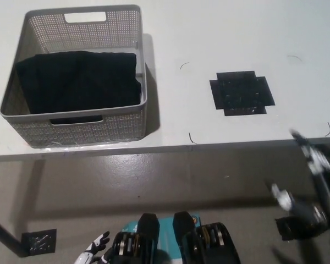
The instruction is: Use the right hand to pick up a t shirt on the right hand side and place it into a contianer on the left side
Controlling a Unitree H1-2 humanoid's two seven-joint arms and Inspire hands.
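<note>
A folded black t shirt (77, 81) lies inside the grey mesh container (127, 124) at the table's left. My black right hand (311, 184) is low at the lower right, off the table's front edge, blurred, with its fingers spread and nothing in it. The fingers and part of the wrist of my white left hand (93, 250) show at the bottom left, spread apart and holding nothing.
A black cross-shaped mark (241, 93) lies on the white table (209, 33) to the right of the container. A small dark square (38, 240) sits on the floor at lower left.
</note>
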